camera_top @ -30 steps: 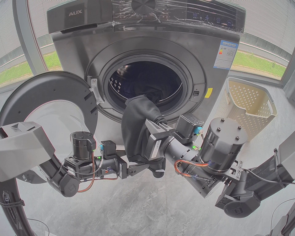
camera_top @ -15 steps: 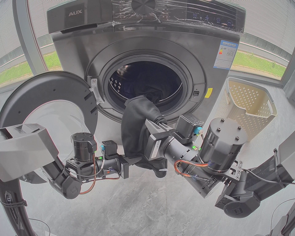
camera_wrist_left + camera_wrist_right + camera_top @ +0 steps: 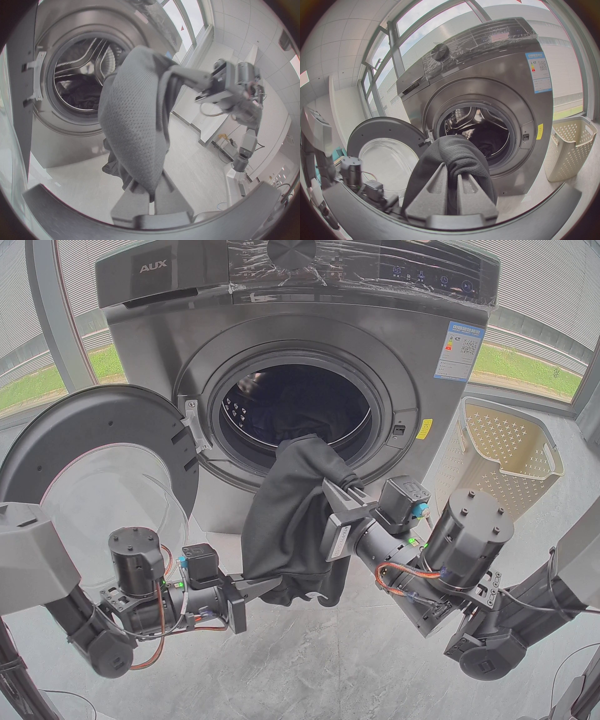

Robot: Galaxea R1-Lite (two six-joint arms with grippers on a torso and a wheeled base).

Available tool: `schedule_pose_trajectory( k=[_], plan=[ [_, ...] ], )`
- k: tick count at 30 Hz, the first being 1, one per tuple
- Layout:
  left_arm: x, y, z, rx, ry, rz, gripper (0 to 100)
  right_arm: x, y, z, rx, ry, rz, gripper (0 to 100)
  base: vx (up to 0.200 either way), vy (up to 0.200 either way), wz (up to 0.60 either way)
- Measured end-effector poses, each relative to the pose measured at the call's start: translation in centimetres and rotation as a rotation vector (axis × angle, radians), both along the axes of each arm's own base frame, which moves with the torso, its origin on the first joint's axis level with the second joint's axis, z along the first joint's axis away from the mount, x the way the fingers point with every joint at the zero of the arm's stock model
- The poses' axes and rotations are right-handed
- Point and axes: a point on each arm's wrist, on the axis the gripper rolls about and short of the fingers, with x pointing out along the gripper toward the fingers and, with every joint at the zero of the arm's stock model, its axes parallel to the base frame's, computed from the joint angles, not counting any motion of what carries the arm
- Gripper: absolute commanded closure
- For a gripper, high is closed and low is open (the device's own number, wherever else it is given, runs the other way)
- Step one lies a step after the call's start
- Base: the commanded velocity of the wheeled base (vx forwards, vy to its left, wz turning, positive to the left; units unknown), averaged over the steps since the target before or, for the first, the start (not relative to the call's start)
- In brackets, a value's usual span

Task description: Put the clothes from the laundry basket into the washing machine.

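Our right gripper (image 3: 340,487) clamps the black garment (image 3: 290,515); our left gripper (image 3: 275,582), below it, pinches the hem. Grey floor (image 3: 300,665) lies beneath both and windows (image 3: 537,296) stand beyond. We can make out dark clothes in the drum (image 3: 294,402).

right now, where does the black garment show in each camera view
Head view: the black garment hangs in the middle, in front of the lower rim of the drum opening.
Left wrist view: in the middle, draped beside the drum opening.
Right wrist view: in the middle, bunched in front of the drum opening.
Shared landmark: the round drum opening.
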Motion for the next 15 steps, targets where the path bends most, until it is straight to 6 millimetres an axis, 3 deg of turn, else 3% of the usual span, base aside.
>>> schedule_pose_trajectory(
  k=[6,7,15],
  plan=[
    [-3.5,0.4,2.1,-0.020,-0.050,-0.004,100,0.1,-0.2,-1.0,-0.030,-0.007,-0.008,100,0.000,0.000,0.00],
    [-4.0,0.4,2.4,-0.024,-0.056,-0.006,100,0.0,-0.1,-1.1,-0.033,-0.006,-0.008,0,0.000,0.000,0.00],
    [-5.9,0.3,4.8,-0.118,-0.110,-0.029,100,-0.5,0.5,-1.5,-0.042,0.000,0.002,0,0.000,0.000,0.00]
  ],
)
